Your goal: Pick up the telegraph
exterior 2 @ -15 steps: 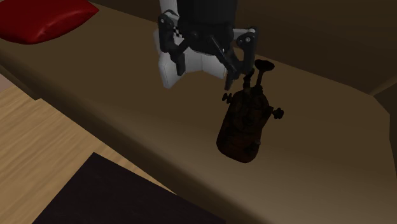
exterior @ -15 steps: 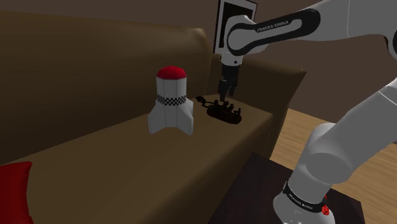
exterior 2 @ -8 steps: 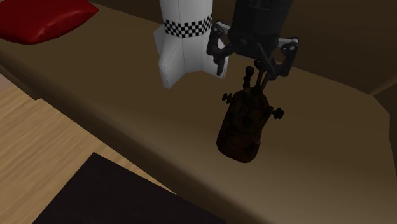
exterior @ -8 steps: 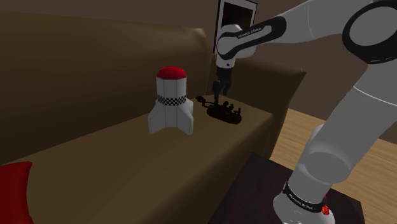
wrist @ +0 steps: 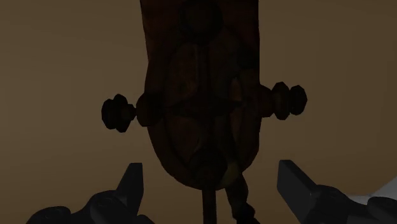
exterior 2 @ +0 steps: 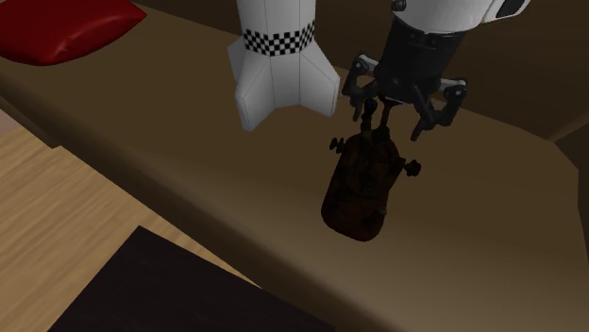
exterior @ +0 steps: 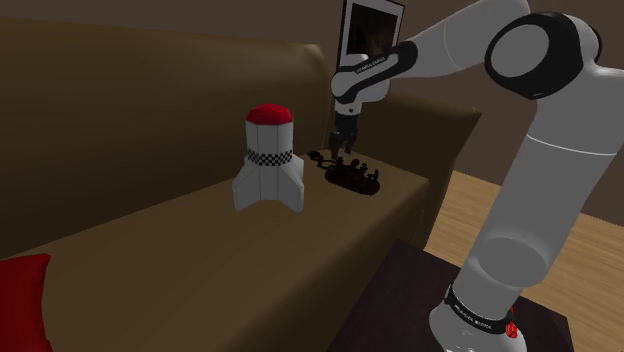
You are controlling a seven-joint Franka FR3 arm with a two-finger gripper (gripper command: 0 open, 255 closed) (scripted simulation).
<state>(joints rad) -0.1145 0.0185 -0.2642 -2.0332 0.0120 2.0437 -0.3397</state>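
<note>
Brown sofa (exterior: 200,250) seat, smooth and matte, carrying three things. Telegraph (exterior: 350,177) (exterior 2: 359,184) (wrist: 203,95): an oblong dark-brown base with a rounded end, black ribbed knobs jutting from both long sides and thin black rods rising at one end; it lies flat near the seat's armrest end, back from the front edge. Black claw (exterior: 345,140) (exterior 2: 392,118) (wrist: 213,191): spread wide, holding nothing, poised over the rod end with a finger on either side. White finned rocket (exterior: 268,160) (exterior 2: 280,61), with a red cap and a checkered band, stands upright near the telegraph but apart from it. Red cushion (exterior: 20,295) (exterior 2: 66,24) lies well apart at the seat's other end. Bare seat surrounds the base; wooden floor (exterior 2: 57,217) lies below the front edge.
</note>
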